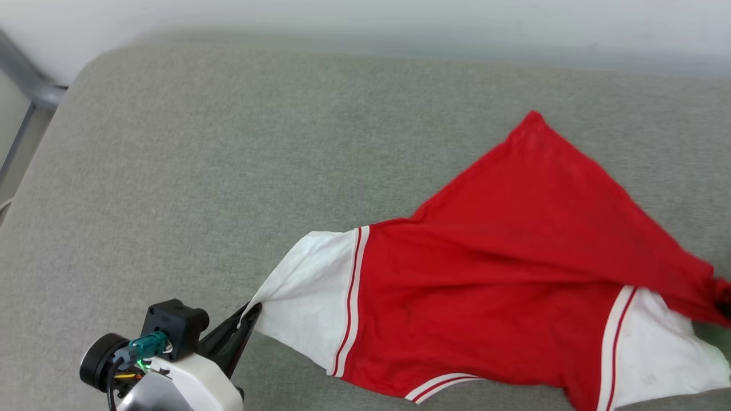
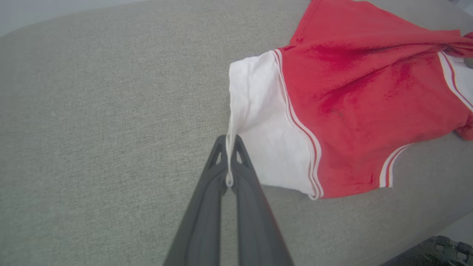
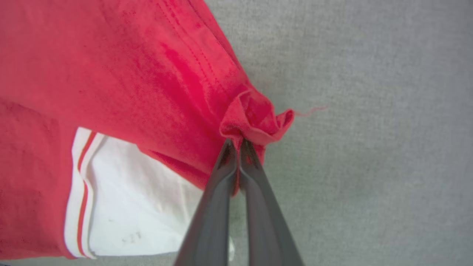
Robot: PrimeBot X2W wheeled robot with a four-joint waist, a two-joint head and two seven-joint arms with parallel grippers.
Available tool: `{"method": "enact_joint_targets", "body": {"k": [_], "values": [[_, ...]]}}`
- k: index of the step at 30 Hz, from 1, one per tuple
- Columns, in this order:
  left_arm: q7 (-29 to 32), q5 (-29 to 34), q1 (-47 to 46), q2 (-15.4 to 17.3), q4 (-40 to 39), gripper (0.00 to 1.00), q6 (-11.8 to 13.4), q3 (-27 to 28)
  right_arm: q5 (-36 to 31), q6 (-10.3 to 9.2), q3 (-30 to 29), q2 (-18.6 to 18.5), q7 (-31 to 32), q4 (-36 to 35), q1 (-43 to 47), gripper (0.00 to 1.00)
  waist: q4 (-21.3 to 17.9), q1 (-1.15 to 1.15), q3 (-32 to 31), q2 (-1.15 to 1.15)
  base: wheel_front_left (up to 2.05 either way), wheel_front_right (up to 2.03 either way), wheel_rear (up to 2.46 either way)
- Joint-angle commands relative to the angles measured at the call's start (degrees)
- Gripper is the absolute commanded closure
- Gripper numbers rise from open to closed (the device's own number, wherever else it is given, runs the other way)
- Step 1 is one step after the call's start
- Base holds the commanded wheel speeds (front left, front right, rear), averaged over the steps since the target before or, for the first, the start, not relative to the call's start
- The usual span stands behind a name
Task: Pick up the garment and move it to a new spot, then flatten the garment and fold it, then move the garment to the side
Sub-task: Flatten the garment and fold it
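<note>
The red T-shirt (image 1: 485,285) lies stretched across the right half of the grey fabric cushion (image 1: 228,142), well away from the cushion's rounded far-left corner. One red corner of it points toward the far edge. The print cannot be seen, only plain red cloth with striped trim.

The left tool (image 1: 251,311) is closed on the hem of the white sleeve (image 1: 308,297) nearest the cushion's left side. In the left wrist view the thin white edge runs down between the pressed-together fingers (image 2: 207,207).

The right tool (image 3: 235,142) is clamped on a bunched red fold of the T-shirt (image 3: 111,74), just beside the other white sleeve (image 3: 140,207). The cloth is pulled into long creases between the two grips.
</note>
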Motion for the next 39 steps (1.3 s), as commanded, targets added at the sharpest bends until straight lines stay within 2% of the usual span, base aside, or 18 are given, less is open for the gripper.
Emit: {"method": "enact_joint_targets", "body": {"k": [1, 7, 15, 16, 24, 31, 34, 39], "values": [[-0.4, -0.3, 0.9, -0.5, -0.2, 1.00, 0.5, 0.2, 0.3, -0.07, -0.8, 0.7, 0.2, -0.9, 1.9, 1.00, -1.7, 0.01, -1.8, 0.00, 0.00, 0.00, 0.00], [-0.7, -0.1, 1.7, -2.0, 0.6, 1.00, 1.2, -0.9, -0.5, -0.07, -3.4, 3.4, 2.2, -4.9, 10.8, 1.00, -2.9, 0.01, -3.4, 0.00, 0.00, 0.00, 0.00], [-0.6, 0.1, 0.6, -3.2, 1.3, 1.00, 1.0, -2.3, -1.0, -0.07, -4.9, 6.7, 2.0, -5.4, 15.1, 1.00, -3.0, 0.01, -4.1, 0.00, 0.00, 0.00, 0.00], [-0.5, 0.2, 0.4, -3.2, 1.2, 1.00, 1.0, -2.3, 0.2, -0.05, -3.9, 6.6, 1.5, -6.3, 14.7, 0.00, -2.9, 0.01, -4.2, 0.00, 0.00, 0.00, 0.00], [-0.2, 1.1, 1.5, -2.2, -1.8, 1.00, 2.5, -2.3, 4.7, -0.06, -2.2, 2.9, 4.4, -11.7, 10.2, 0.00, -2.2, 0.01, -4.0, 0.00, 0.00, 0.00, 0.00], [-0.2, 2.1, -0.3, -2.3, -4.1, 1.00, 2.2, -2.6, 5.0, -0.06, 0.2, 3.0, 7.9, -17.0, 0.5, 0.00, 0.3, 0.01, -0.1, 0.00, 0.00, 0.00, 0.00], [-0.3, 2.2, -1.3, -2.6, -4.2, 1.00, 1.8, -3.0, 3.6, -0.06, 2.0, 3.2, 9.1, -16.4, -4.4, 0.00, 2.0, 0.01, 2.2, 0.00, 0.00, 0.00, 0.00], [-1.0, 2.5, -3.3, -3.9, -3.6, 1.00, 0.8, -3.7, -0.1, -0.06, 3.7, 3.4, 10.2, -11.2, -11.5, 0.00, 5.3, 0.01, 5.8, 0.00, 0.00, 0.00, 0.00]]}}
